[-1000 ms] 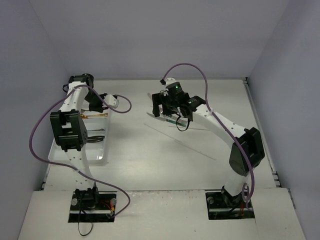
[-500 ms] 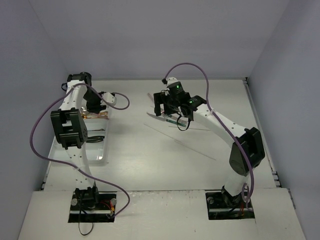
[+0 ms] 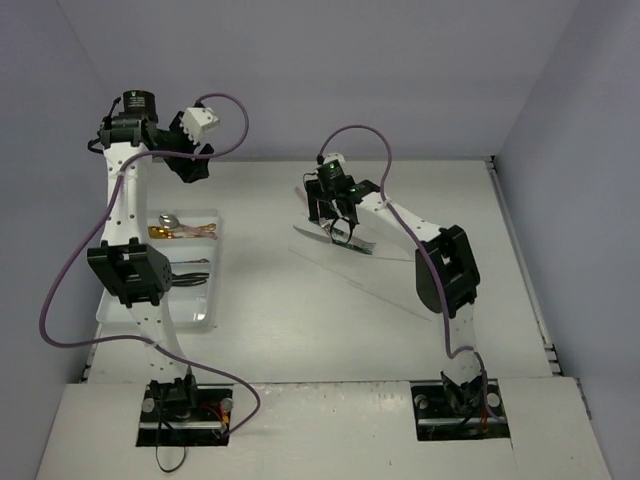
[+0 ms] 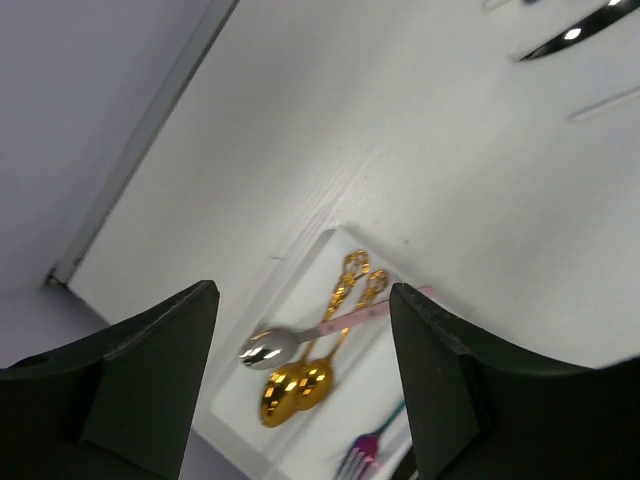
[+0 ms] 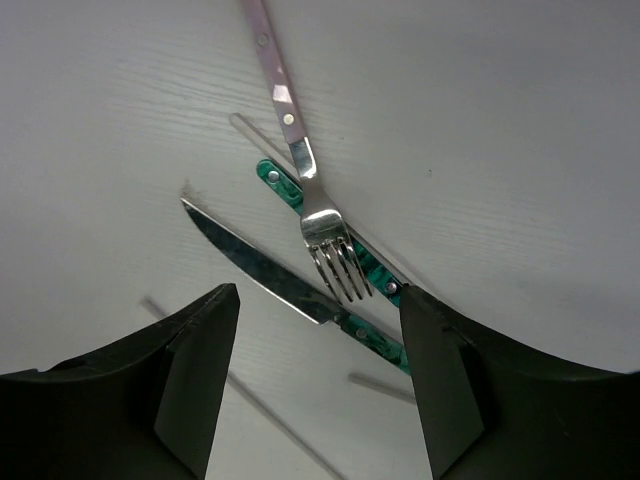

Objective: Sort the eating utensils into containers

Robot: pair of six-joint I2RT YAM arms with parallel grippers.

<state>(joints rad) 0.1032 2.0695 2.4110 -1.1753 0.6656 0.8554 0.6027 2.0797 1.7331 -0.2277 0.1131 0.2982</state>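
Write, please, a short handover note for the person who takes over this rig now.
Left claw: open, empty, high above the tray.
Right claw: open, empty, over the pink-handled fork.
Done, in the tray: two gold spoons, pink-handled spoon, green-handled fork, dark cutlery.
Left to sort, on the table: that pink-handled fork, green-handled knife, another green-handled utensil, pale sticks.

Spoons [image 4: 292,383] lie in the tray [image 3: 201,319], well left of the fork [image 5: 322,228] and knife [image 5: 255,265].
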